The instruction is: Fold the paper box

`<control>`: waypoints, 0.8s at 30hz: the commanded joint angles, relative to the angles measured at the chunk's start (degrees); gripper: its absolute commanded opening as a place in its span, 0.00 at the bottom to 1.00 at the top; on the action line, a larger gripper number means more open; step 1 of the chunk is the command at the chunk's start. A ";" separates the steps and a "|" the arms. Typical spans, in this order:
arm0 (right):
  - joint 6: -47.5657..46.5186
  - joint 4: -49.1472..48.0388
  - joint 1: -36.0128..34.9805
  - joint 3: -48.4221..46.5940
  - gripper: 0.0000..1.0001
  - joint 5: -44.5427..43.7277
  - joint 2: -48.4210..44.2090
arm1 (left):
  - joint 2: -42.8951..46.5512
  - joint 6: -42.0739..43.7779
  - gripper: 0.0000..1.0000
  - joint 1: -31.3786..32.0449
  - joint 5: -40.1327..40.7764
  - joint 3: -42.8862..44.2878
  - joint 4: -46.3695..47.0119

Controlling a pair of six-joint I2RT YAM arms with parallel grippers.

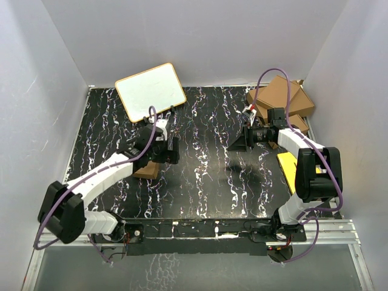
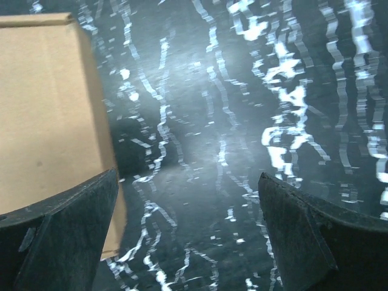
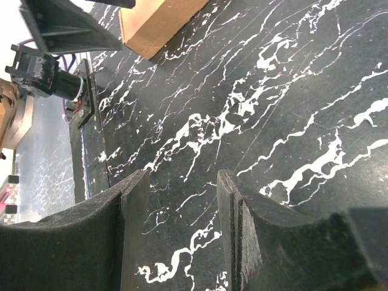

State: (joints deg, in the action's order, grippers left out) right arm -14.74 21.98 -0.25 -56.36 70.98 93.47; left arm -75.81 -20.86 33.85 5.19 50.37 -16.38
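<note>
The paper box (image 1: 147, 171) sits on the left half of the table (image 1: 206, 182), and from above I see only its near corner, because the left arm's black wrist hangs over it. Through the left wrist camera the paper box (image 2: 48, 121) fills the left side, closed up, with a straight top edge and a sharp corner edge running down behind my left finger (image 2: 60, 236). I cannot tell whether the finger touches it.

The left gripper (image 2: 188, 242) is spread as wide as it goes and has hold of nothing; only marbled tabletop shows between the jaws. From above, the left gripper (image 1: 170, 150) hangs just right of the box.

The right gripper (image 1: 239, 142) is well apart, right of centre. Its wrist camera shows the right gripper (image 3: 182, 236) about half open on nothing, with the box (image 3: 157, 21) far off at the top edge.

A broad run of black table lies between the two grippers. At the back left edge a white board (image 1: 150, 91) leans. The back right corner holds piled cartons (image 1: 282, 97), and a yellow sheet (image 1: 288, 170) lies along the right edge beside the right arm.
</note>
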 commanded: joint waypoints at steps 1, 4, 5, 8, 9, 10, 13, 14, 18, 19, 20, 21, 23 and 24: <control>-4.66 0.83 2.20 -3.25 0.53 -1.86 -2.81 | 7.58 -5.34 0.97 -0.96 -10.48 -4.83 14.21; -5.90 1.44 3.38 -3.41 0.54 -4.78 -5.10 | 10.22 -8.24 0.97 -2.09 -14.83 -7.54 19.67; -6.17 1.54 3.75 -3.53 0.55 -5.73 -6.03 | 10.81 -8.96 0.97 -2.56 -15.76 -8.04 20.96; -7.85 2.61 4.68 -4.52 0.58 -9.65 -8.69 | 12.04 -10.74 0.97 -5.14 -18.96 -8.38 22.72; -9.23 4.23 4.86 -5.46 0.61 -11.11 -9.39 | 12.39 -11.37 0.97 -6.21 -20.43 -8.37 23.21; -10.73 5.80 5.20 -6.49 0.63 -12.44 -10.03 | 12.89 -11.92 0.97 -7.70 -22.01 -8.38 24.15; -13.97 10.32 7.14 -10.33 0.72 -15.49 -12.35 | 14.65 -14.03 0.97 -11.04 -25.37 -8.09 26.28; -14.73 11.04 7.88 -12.29 0.76 -16.59 -13.35 | 15.24 -14.53 0.97 -11.85 -26.19 -7.71 26.66; -10.65 11.33 12.69 -18.48 0.99 -16.94 -17.60 | 17.10 -14.80 0.97 -13.62 -26.72 -3.17 24.25; -8.58 11.10 14.24 -20.18 0.99 -16.12 -18.27 | 17.34 -14.57 0.97 -13.78 -26.52 -1.55 22.84; -4.75 9.74 15.59 -21.29 0.99 -15.22 -19.08 | 17.32 -14.01 0.97 -13.96 -26.27 0.44 21.35; -0.91 8.74 16.48 -22.57 0.99 -15.74 -19.61 | 17.31 -13.46 0.97 -13.98 -25.88 2.32 19.65; 3.16 8.12 17.30 -25.01 0.99 -15.88 -20.69 | 17.42 -12.37 0.97 -13.99 -24.63 6.43 16.26; 4.13 8.06 17.44 -26.16 0.99 -16.07 -21.52 | 17.47 -11.76 0.97 -14.02 -24.31 8.19 14.69</control>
State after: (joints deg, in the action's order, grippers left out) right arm -19.40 32.77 15.92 -76.99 54.89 75.40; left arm -60.71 -34.50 20.29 -18.94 50.39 3.36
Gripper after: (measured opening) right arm 0.992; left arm 0.971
